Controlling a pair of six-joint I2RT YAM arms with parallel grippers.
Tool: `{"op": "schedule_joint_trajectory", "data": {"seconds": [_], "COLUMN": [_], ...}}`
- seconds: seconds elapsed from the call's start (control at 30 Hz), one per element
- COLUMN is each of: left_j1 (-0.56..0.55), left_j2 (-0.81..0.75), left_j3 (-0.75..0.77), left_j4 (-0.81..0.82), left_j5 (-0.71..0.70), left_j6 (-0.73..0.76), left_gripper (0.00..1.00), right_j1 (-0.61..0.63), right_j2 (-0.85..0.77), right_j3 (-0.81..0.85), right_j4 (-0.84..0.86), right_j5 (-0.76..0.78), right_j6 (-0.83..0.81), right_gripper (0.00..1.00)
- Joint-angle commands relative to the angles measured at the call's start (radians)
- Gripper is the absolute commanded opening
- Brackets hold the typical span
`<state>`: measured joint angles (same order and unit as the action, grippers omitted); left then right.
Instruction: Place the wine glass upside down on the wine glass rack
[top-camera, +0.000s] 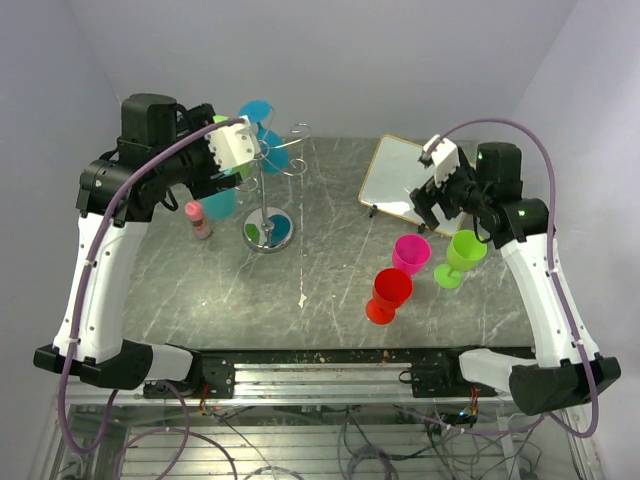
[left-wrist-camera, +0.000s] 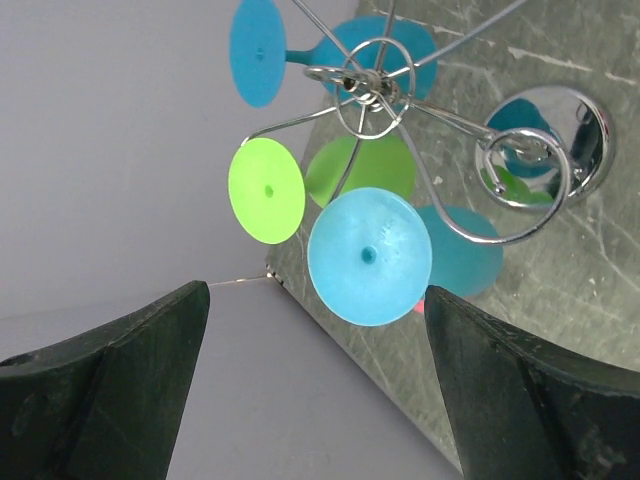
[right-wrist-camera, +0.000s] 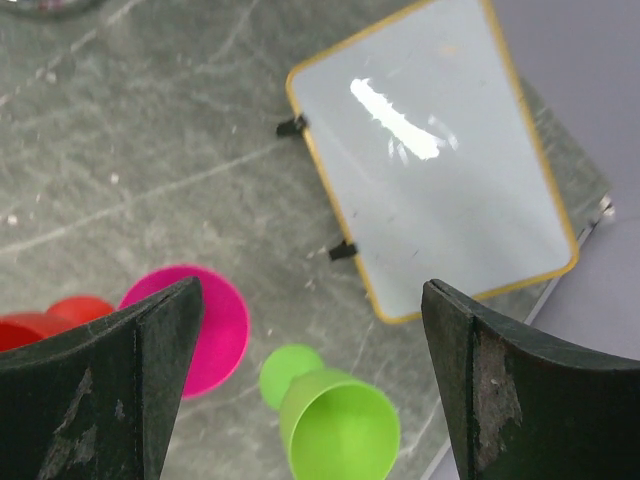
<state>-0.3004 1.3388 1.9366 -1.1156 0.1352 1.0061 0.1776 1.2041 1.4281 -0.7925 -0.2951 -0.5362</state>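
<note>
Jaws of left gripper (left-wrist-camera: 315, 290) wide apart, nothing between. Right gripper (right-wrist-camera: 312, 285) also spread, empty, above lime glass (right-wrist-camera: 338, 430), pink glass (right-wrist-camera: 205, 325), red glass (right-wrist-camera: 40, 325). Only overhead view shows whole rack (top-camera: 268, 195) standing on table (top-camera: 200, 290), left of middle, pink bottle (top-camera: 200, 220) beside. Only left wrist view shows pale blue glass (left-wrist-camera: 368, 255) close: upside down on rack's wire scroll, round foot toward camera, bowl behind. Green glass (left-wrist-camera: 266, 190), darker blue glass (left-wrist-camera: 258, 50) on neighbouring arms.

Robotics lab; aluminium mounting rail (top-camera: 320, 372), loose cables (top-camera: 360, 440), bare walls (top-camera: 350, 60)
</note>
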Motion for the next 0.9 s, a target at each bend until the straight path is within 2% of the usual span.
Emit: {"op": "schedule_joint_trajectory", "data": {"seconds": [0.0, 0.23, 0.47, 0.57, 0.7, 0.87], "left_j1": [0.015, 0.022, 0.022, 0.023, 0.023, 0.023], "left_j2": [-0.024, -0.035, -0.035, -0.032, -0.016, -0.004], "left_j3": [0.042, 0.07, 0.051, 0.059, 0.088, 0.095], "left_j4": [0.081, 0.077, 0.056, 0.039, 0.042, 0.042], "left_j5": [0.002, 0.009, 0.028, 0.049, 0.064, 0.075], "left_j6": [-0.135, -0.088, -0.049, -0.047, -0.062, -0.065], "left_gripper": [0.99, 0.99, 0.99, 0.99, 0.99, 0.99], "right_j1": [-0.009, -0.015, -0.017, -0.017, -0.018, -0.015], "right_j2": [-0.06, -0.012, 0.073, 0.125, 0.198, 0.234], "right_j3": [-0.094, -0.168, -0.171, -0.162, -0.147, -0.135], "right_j4": [-0.093, -0.173, -0.171, -0.182, -0.2, -0.208], "right_j5": [0.03, 0.01, 0.017, 0.002, 0.016, 0.006], "right_j6": [-0.046, -0.029, -0.001, -0.001, 0.007, 0.008], "right_gripper": [0.9, 0.85, 0.72, 0.6, 0.37, 0.18]}}
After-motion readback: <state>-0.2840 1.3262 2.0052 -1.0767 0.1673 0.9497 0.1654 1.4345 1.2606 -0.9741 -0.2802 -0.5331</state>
